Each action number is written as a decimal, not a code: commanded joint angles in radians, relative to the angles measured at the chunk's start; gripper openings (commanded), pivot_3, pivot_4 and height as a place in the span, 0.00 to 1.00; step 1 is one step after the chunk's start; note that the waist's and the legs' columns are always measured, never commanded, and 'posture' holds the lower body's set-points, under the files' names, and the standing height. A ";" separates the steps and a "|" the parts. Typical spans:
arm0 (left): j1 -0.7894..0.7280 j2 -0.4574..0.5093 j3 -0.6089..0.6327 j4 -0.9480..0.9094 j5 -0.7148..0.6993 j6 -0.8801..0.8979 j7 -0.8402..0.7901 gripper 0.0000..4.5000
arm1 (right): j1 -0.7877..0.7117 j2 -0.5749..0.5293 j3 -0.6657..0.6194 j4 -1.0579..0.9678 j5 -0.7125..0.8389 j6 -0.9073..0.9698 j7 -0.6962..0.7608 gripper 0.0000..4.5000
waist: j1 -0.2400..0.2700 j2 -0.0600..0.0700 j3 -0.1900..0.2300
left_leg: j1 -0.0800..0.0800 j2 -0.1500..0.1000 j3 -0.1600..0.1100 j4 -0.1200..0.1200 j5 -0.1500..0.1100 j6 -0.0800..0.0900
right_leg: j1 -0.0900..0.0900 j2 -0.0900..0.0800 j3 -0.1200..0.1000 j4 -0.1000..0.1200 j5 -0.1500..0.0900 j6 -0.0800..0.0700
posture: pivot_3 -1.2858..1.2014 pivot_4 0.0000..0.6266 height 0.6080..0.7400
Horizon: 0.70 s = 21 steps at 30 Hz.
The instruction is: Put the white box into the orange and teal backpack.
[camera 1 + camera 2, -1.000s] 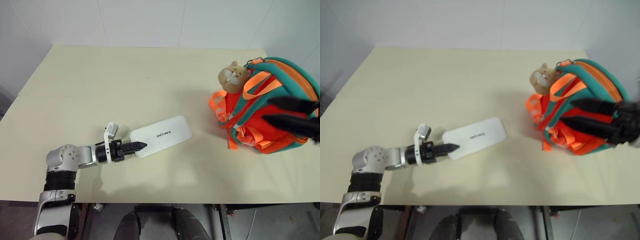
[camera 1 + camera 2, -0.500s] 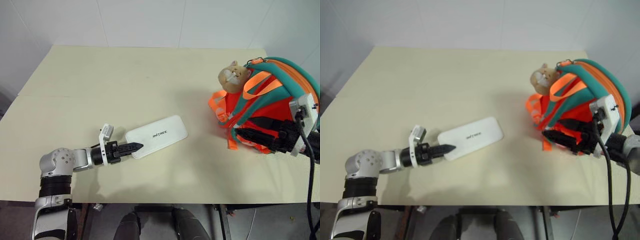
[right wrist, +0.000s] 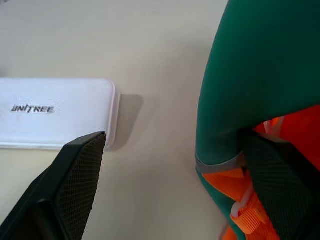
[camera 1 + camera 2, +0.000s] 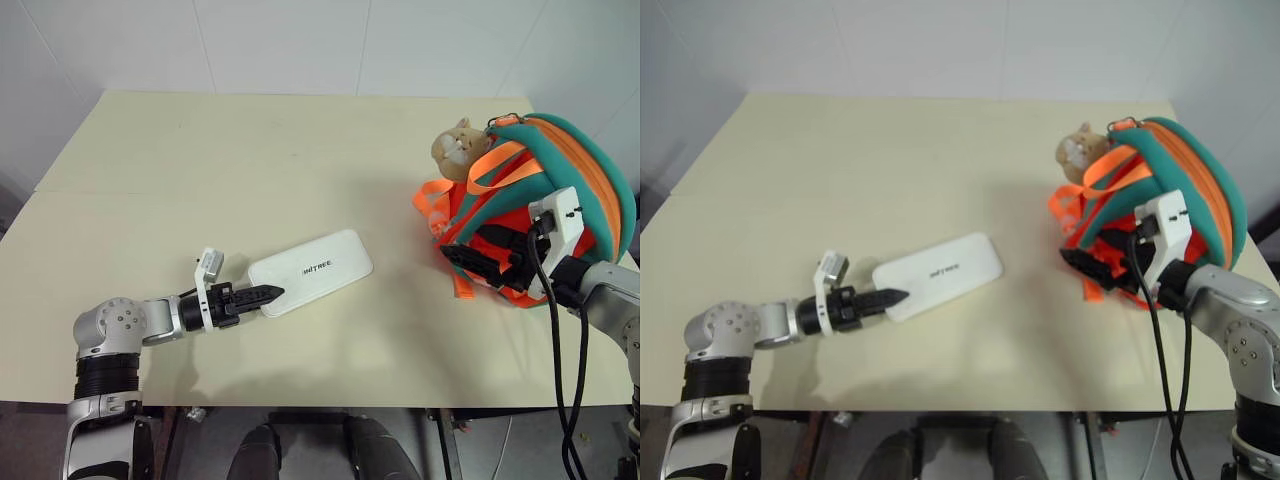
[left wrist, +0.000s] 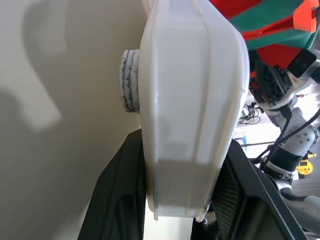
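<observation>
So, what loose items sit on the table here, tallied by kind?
Flat white rectangular box with rounded corners: 1
Small rounded orange and teal fabric backpack: 1
Beige plush toy charm, attached to the backpack: 1
Total: 3

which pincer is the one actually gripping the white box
The left pincer, clamped on the white box at its near end; the right pincer is open at the backpack.
</observation>
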 commanded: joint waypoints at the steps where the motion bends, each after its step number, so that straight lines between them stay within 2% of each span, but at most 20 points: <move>1: 0.027 0.018 0.025 -0.025 0.005 0.005 0.036 0.30 | 0.012 -0.041 -0.069 -0.052 0.016 0.027 -0.019 0.99 | 0.000 0.000 0.000 | 0.000 0.000 0.000 0.000 0.000 0.000 | 0.000 0.000 0.000 0.000 0.000 0.000 | 0.52 0.24 1.00; 6: 0.022 0.004 0.024 -0.019 0.008 0.000 0.042 0.30 | 0.007 -0.027 -0.105 -0.084 0.026 0.066 -0.083 0.99 | 0.001 0.000 0.000 | 0.000 0.000 0.000 0.000 0.000 0.000 | 0.000 0.000 0.000 0.000 0.000 0.000 | 0.52 0.24 1.00; 10: 0.002 0.001 0.004 -0.001 0.015 -0.008 0.033 0.30 | -0.024 0.019 -0.066 -0.077 -0.009 0.032 -0.134 0.99 | 0.001 0.000 0.000 | 0.000 0.000 0.000 0.000 0.000 0.000 | 0.000 0.000 0.000 0.000 0.000 0.000 | 0.52 0.24 1.00; 16: -0.012 0.007 -0.003 0.011 0.016 -0.011 0.028 0.30 | -0.077 0.108 -0.012 -0.038 -0.091 -0.044 -0.206 0.99 | 0.001 0.000 0.000 | 0.000 0.000 0.000 0.000 0.000 0.000 | 0.000 0.000 0.000 -0.001 0.000 0.000 | 0.52 0.24 1.00; 21: -0.002 0.022 0.006 0.006 0.011 -0.010 0.027 0.30 | -0.104 0.232 0.025 -0.026 -0.134 -0.086 -0.300 0.99 | 0.001 0.000 0.000 | 0.000 0.000 0.000 -0.001 0.000 0.000 | 0.000 0.000 0.000 -0.001 0.000 0.000 | 0.52 0.24 1.00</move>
